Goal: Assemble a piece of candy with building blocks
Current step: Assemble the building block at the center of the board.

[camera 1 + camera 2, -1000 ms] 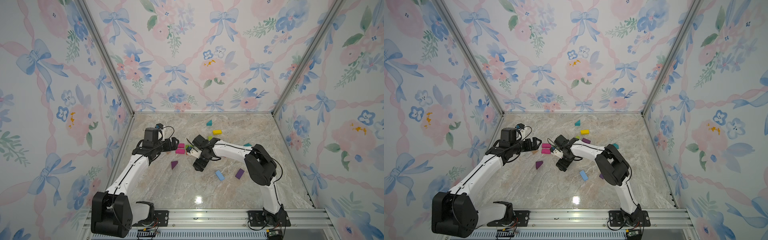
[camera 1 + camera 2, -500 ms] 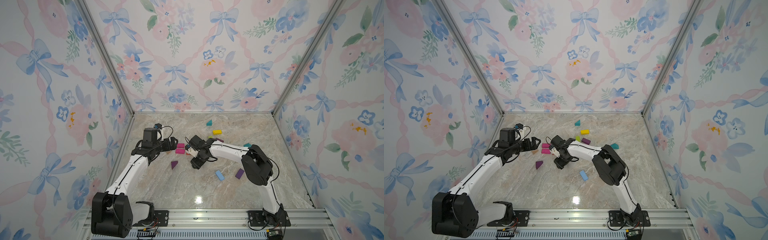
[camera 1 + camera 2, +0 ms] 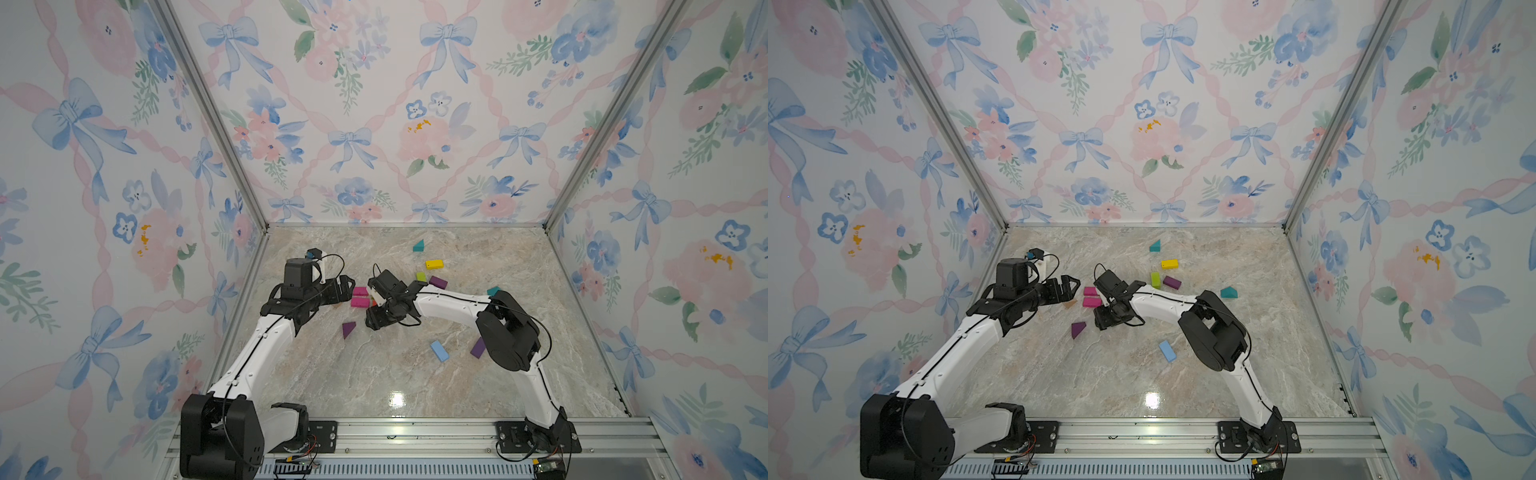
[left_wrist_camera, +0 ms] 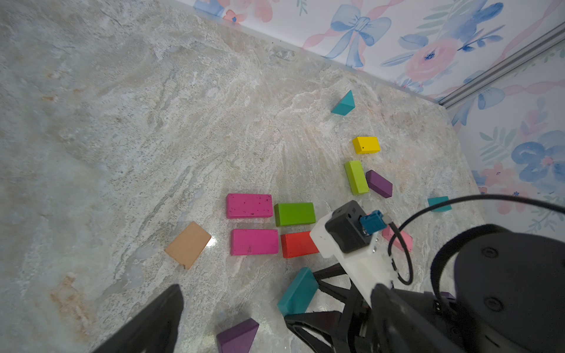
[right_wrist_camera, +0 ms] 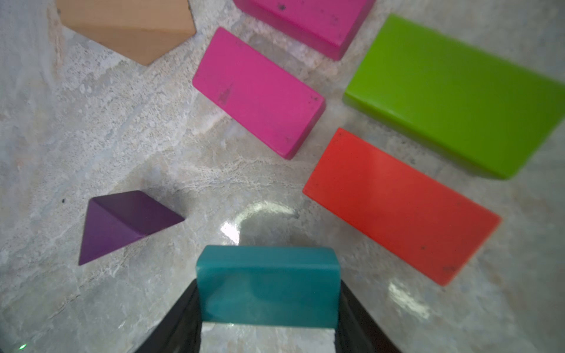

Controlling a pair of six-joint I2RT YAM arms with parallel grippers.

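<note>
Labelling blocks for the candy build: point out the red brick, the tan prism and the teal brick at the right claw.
red brick [image 5: 400,207]: right wrist view, middle of top face.
tan prism [image 4: 188,244]: left wrist view, broad face.
teal brick [image 5: 268,290]: right wrist view, broad face.

Marble tabletop [image 3: 374,374] enclosed by floral walls [image 3: 374,104], aluminium rail [image 3: 415,432] along the front.
</note>
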